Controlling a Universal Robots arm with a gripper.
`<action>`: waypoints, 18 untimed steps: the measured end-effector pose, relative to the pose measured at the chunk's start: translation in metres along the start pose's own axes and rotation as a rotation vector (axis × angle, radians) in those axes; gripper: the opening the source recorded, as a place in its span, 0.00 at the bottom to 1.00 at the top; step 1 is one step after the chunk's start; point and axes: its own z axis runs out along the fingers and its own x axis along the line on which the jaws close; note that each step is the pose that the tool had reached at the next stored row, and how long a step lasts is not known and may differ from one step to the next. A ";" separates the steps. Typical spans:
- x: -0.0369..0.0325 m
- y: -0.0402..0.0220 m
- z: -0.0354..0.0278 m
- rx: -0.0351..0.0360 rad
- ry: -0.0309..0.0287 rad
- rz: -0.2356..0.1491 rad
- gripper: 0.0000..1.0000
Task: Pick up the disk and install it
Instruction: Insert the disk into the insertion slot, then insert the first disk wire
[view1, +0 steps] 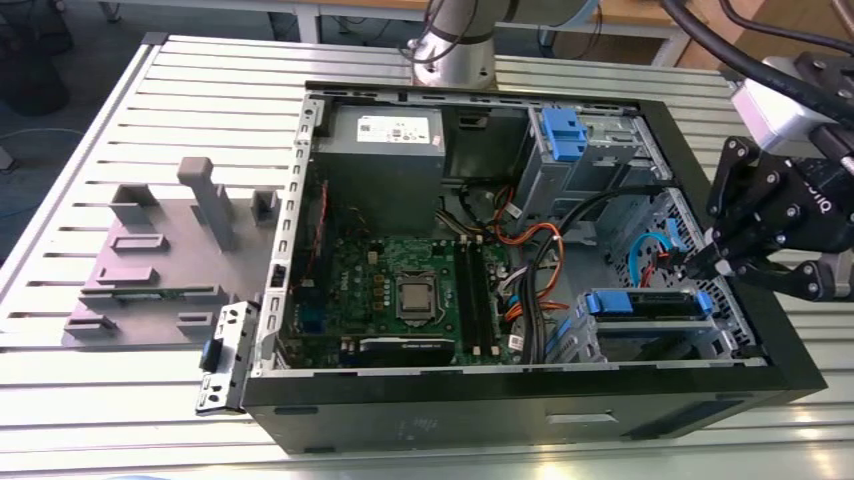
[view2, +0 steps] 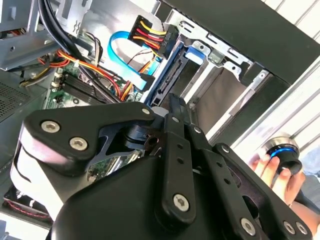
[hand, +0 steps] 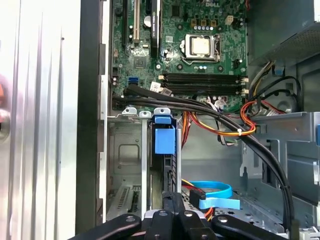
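Grey plastic first, at the exterior view's left: a stepped fixture block (view1: 160, 255) on the slatted metal table (view1: 200, 100). Just beside it, against the outer wall of the case, a small metal bracket (view1: 224, 355).

Then the black computer case (view1: 534, 395), on its side with the cover off. Holds a green motherboard (view1: 400, 290) in its left half, with the processor socket (view1: 416, 295) near the board's middle. Behind the board, at the far wall, a grey power supply box (view1: 387, 130). Further right, a bundle of orange and black cables (view1: 527, 250) and a blue drive caddy (view1: 563, 135) in the far bay. In the first wrist view, a blue flat cable (hand: 212, 192) beside the near cage.

Near the case's right wall, the disk (view1: 647, 303). Stands on edge between the metal walls of the near drive cage, blue tab toward the motherboard. In the first wrist view, shows as a dark edge (hand: 170, 165) (view2: 172, 75) from that tab to the fingers.

At the exterior view's far right, over the case wall, the gripper (view1: 703, 262) (view2: 172, 102) (hand: 172, 197). Jaws pressed together, no gap visible in either wrist view, tips over the disk's middle part. Touching or just short of it: impossible to tell.

In the second wrist view, beyond the case wall, a person's hand (view2: 272, 167) on a round blue-ringed knob (view2: 282, 150).
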 end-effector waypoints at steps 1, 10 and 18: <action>0.0000 0.0000 0.0000 0.0000 -0.0002 0.000 0.11; -0.0002 0.0001 -0.0023 0.0000 0.0002 0.000 0.11; -0.0003 0.0002 -0.0032 0.0000 0.0001 0.000 0.17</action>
